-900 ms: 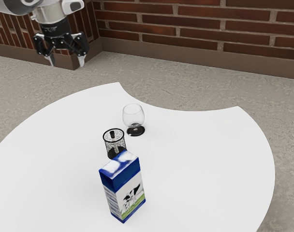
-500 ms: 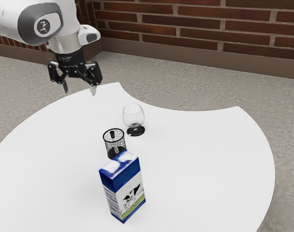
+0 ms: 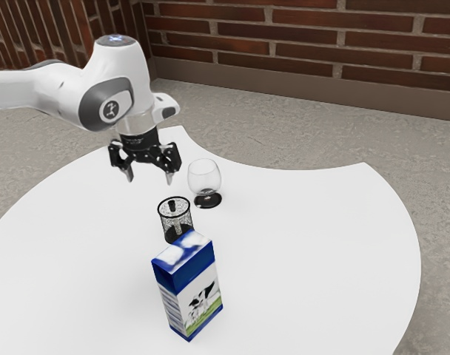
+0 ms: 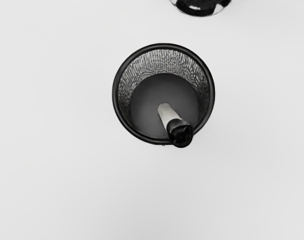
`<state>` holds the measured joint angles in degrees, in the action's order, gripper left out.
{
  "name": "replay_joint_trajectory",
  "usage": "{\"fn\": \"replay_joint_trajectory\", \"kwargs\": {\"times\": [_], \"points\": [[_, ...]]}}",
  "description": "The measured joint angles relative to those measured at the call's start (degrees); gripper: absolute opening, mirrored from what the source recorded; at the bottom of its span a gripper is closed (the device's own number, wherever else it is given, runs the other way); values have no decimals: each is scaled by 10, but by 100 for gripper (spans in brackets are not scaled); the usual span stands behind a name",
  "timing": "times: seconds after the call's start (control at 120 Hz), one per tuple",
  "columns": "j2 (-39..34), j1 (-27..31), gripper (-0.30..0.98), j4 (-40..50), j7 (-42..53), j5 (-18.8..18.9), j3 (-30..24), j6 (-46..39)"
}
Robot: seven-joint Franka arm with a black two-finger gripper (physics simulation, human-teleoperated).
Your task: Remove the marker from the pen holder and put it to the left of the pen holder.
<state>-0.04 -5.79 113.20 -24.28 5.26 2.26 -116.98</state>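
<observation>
A black gripper [image 3: 149, 178], its two fingers [image 3: 129, 175] spread and empty, hangs upper left in the exterior view, presumably for a grasp from above. Left of center, the marker [image 3: 172, 205] stands inside the mesh pen holder [image 3: 166, 222], tilted toward the rim [image 4: 115, 95], which likely props its dark cap [image 4: 180, 134] within reach. On the white table [image 3: 306, 259]: one marker, one pen holder, one glass [image 3: 204, 177], one milk carton [image 3: 177, 277].
</observation>
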Motion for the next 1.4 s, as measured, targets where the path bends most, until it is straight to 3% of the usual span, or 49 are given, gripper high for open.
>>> {"fn": "replay_joint_trajectory", "kwargs": {"times": [0.542,1.317,1.4], "points": [[143,18,69,-42,125,4,7,-117],[144,17,68,11,229,-15,6,-178],[144,17,56,9,234,-14,6,-180]]}}
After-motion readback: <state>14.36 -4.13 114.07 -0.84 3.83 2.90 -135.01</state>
